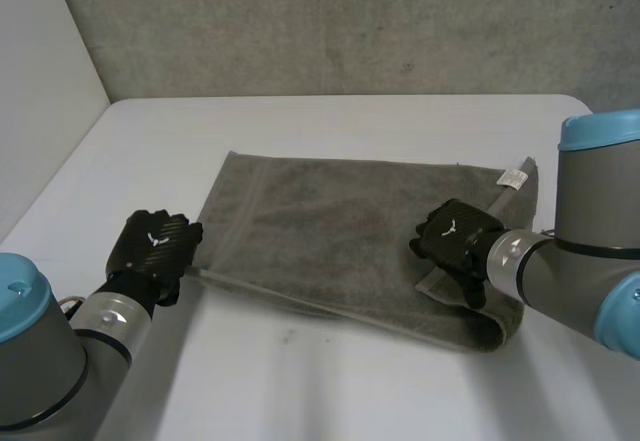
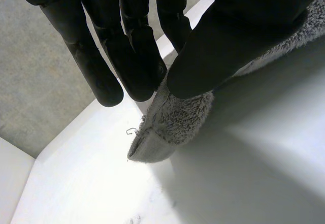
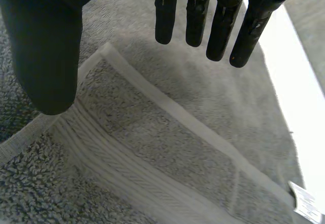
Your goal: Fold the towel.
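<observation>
Towel (image 1: pixel 330 226), grey and thick, lies spread across the middle of the white desk (image 1: pixel 350 381), long side running across the robot's front. Its near edge looks doubled over in a thick roll, and a white label (image 1: pixel 513 177) sits at the far right corner. The left robot hand (image 1: pixel 155 244) is at the near left corner, and from its wrist the thumb (image 2: pixel 228 41) presses that corner of the cloth (image 2: pixel 172 122) against the fingers in a pinch. The right robot hand (image 1: pixel 452 233) is over the right end, above a woven band (image 3: pixel 152 132); its fingers (image 3: pixel 193 16) are straight and spread, with the thumb held apart and nothing gripped.

I judge a fold to be in preparation, with only one corner secured. The next move calls for the right robot hand to close on its end of the near edge, then for both to lift level and carry the cloth over together.
</observation>
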### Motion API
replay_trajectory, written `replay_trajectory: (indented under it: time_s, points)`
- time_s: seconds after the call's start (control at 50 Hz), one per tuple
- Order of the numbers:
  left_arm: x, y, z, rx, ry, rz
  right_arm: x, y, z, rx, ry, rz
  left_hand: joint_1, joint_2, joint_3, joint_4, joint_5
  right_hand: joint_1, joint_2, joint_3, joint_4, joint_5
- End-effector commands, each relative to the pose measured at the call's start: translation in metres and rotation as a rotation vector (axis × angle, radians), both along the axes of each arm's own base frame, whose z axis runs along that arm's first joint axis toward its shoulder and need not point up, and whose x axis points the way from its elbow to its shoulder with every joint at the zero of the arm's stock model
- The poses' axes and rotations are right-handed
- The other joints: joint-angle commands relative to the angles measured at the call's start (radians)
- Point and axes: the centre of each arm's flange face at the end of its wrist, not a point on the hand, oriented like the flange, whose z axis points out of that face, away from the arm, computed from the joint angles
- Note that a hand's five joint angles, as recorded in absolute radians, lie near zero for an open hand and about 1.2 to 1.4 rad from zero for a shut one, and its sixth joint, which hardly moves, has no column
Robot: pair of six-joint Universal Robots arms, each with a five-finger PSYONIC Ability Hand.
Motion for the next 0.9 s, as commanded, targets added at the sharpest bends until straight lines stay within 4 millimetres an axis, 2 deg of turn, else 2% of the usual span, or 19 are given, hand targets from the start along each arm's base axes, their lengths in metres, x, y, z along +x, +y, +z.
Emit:
replay_trajectory:
  time_s: [0.02, 0.18, 0.32, 0.56, 0.66, 0.9]
  points:
    - [0.000, -0.001, 0.000, -0.001, 0.000, 0.001, 0.005, 0.003, -0.015, 0.058, -0.025, 0.051, 0.236, 0.178, 0.179, 0.178, 0.195, 0.095, 0.051, 0.070, 0.077, 0.076]
    - [0.000, 0.000, -0.001, 0.001, 0.000, 0.001, 0.006, 0.006, -0.024, 0.092, -0.032, 0.073, 0.236, 0.178, 0.179, 0.178, 0.195, 0.145, 0.101, 0.120, 0.127, 0.125]
    - [0.000, 0.000, -0.001, 0.001, 0.000, 0.001, 0.003, 0.005, -0.027, 0.086, -0.029, 0.062, 0.236, 0.178, 0.179, 0.178, 0.195, 0.320, 0.276, 0.296, 0.303, 0.301]
    - [0.000, -0.001, 0.000, -0.002, 0.001, 0.003, -0.003, 0.009, -0.030, 0.072, 0.005, 0.077, 0.236, 0.178, 0.179, 0.178, 0.195, 0.321, 0.277, 0.296, 0.303, 0.302]
    - [0.000, -0.001, 0.000, 0.000, 0.002, 0.003, -0.018, 0.003, -0.029, 0.060, 0.032, 0.057, 0.236, 0.178, 0.179, 0.178, 0.195, 0.291, 0.247, 0.267, 0.274, 0.272]
    - [0.001, -0.002, -0.001, 0.000, 0.002, 0.005, -0.036, -0.008, -0.016, 0.005, 0.070, 0.035, 0.236, 0.178, 0.179, 0.178, 0.195, 0.285, 0.241, 0.261, 0.268, 0.266]
